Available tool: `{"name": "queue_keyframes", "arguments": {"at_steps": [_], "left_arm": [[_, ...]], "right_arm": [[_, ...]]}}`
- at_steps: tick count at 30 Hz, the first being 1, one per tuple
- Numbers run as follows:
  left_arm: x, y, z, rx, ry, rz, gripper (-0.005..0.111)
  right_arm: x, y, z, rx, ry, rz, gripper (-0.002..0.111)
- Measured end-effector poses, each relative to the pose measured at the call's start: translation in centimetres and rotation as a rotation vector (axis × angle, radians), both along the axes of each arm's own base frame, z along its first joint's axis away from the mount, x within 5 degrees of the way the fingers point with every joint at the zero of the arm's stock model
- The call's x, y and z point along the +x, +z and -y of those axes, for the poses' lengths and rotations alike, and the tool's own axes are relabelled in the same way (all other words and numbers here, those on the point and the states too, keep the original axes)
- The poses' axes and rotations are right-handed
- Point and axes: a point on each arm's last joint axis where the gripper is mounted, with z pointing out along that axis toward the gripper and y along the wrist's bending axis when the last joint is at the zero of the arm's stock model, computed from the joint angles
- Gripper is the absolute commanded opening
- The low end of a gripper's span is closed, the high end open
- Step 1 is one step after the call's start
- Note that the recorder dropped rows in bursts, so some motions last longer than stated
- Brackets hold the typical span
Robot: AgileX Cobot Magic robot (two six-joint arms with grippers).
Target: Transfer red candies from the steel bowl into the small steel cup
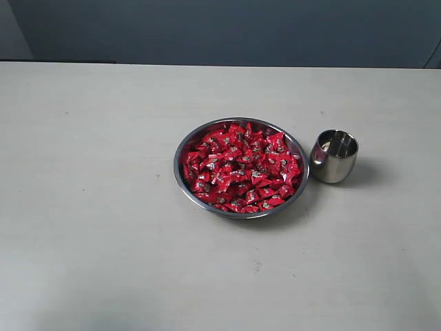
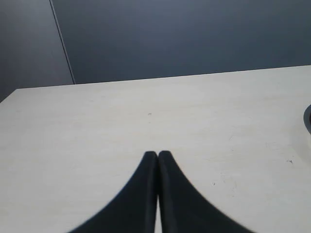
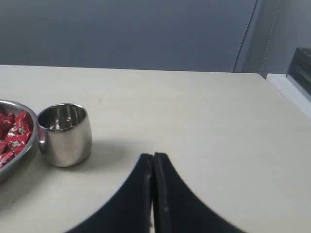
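Exterior view: one steel bowl (image 1: 177,165) and one small steel cup (image 1: 333,160) stand on a pale desk (image 1: 89,207). The cup is just beside the bowl on its right, with a narrow gap between them. The red candies (image 1: 241,169) are too many to count, several dozen at least. All of them lie heaped inside the bowl, covering its floor out to the rim. The cup stands upright, and the part of its inside that shows is bare shiny metal. Neither arm appears in this view.

There are two grippers, each seen only by its own wrist camera. The left gripper (image 2: 158,154) is held above bare desk, aimed level towards the dark wall behind. Its two black fingers are pressed together at the tips with nothing between them. The right gripper (image 3: 153,156) is posed the same way, fingers closed tip to tip and gripping nothing, over open desk. From the right wrist view, the cup (image 3: 64,136) stands near the gripper but clearly apart from it. The bowl (image 3: 24,158) with its candies (image 3: 12,133) lies just left of the cup.
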Motion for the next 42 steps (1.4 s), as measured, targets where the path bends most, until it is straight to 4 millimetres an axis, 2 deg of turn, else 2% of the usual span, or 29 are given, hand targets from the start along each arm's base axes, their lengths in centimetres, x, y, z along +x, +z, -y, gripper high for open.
{"name": "queue_keyframes", "arguments": {"at_steps": [16, 22, 34, 42], "left_arm": [[0.0, 0.0, 0.0, 0.000, 0.000, 0.000, 0.000], [0.0, 0.0, 0.0, 0.000, 0.000, 0.000, 0.000], [0.0, 0.0, 0.0, 0.000, 0.000, 0.000, 0.000], [0.0, 0.0, 0.0, 0.000, 0.000, 0.000, 0.000]], "right_arm": [[0.0, 0.0, 0.0, 0.000, 0.000, 0.000, -0.001], [0.4, 0.1, 0.0, -0.003, 0.000, -0.055, -0.001], [1.9, 3.9, -0.1, -0.005, 0.000, -0.089, -0.001], [3.9, 7.7, -0.2, -0.005, 0.000, -0.097, -0.001]]}}
